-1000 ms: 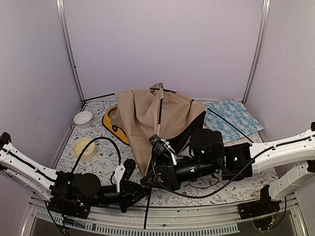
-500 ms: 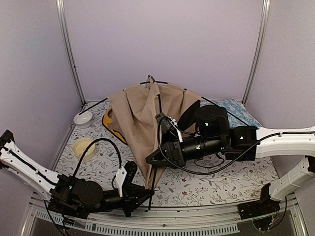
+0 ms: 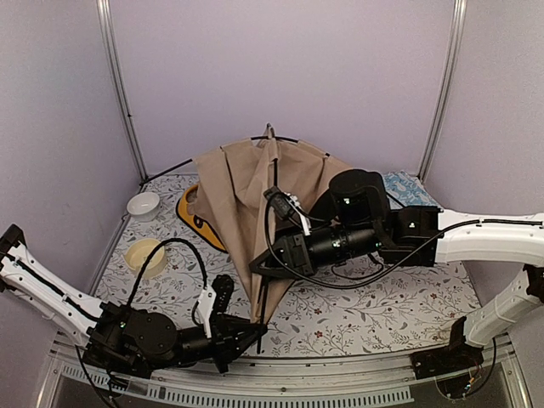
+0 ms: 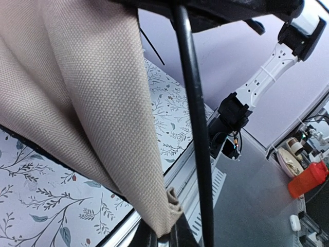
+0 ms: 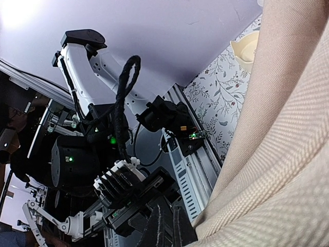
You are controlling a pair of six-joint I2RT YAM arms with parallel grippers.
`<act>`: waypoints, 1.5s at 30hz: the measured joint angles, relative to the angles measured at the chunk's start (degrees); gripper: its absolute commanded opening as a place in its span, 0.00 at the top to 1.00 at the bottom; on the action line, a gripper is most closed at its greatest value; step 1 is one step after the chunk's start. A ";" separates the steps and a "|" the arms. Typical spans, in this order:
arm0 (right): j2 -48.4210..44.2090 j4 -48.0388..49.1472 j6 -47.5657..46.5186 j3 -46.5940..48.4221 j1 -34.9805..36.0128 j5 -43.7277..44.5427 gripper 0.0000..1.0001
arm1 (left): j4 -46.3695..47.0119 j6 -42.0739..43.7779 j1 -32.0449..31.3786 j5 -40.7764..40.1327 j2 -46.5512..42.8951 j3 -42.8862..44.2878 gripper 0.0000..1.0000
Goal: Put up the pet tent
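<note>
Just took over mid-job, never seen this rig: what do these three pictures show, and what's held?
Two robot arms stand at the table's near edge. The wide picture looks down from above and behind; the other two come from wrist cameras. On the floral table cover: a half-raised tan canvas pet tent, a yellow feeder, a small white bowl, a cream bowl, a blue patterned cushion. The left end effector and right end effector are both shut, apparently pinching the tent's front edge and a black tent pole.

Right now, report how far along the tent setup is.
Done: the pet tent is partly raised, poles meeting at its peak. In hand: the left fingers pinch its lower corner, the right fingers grip a black tent pole. Left: the canvas hangs folded and narrow, so it needs spreading and standing unaided.
</note>
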 measured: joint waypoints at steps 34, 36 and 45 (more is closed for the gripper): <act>12.04 38.71 -14.91 -25.77 0.72 15.54 1.00 | -2.89 -13.62 11.17 14.14 6.62 -6.78 1.00; 12.04 39.98 -14.73 -26.29 1.49 16.94 1.00 | -1.88 -14.32 11.17 14.71 6.78 -7.13 1.00; 13.18 41.29 -11.63 -26.86 4.96 22.80 1.00 | -0.28 -16.20 11.15 17.59 8.20 -8.50 1.00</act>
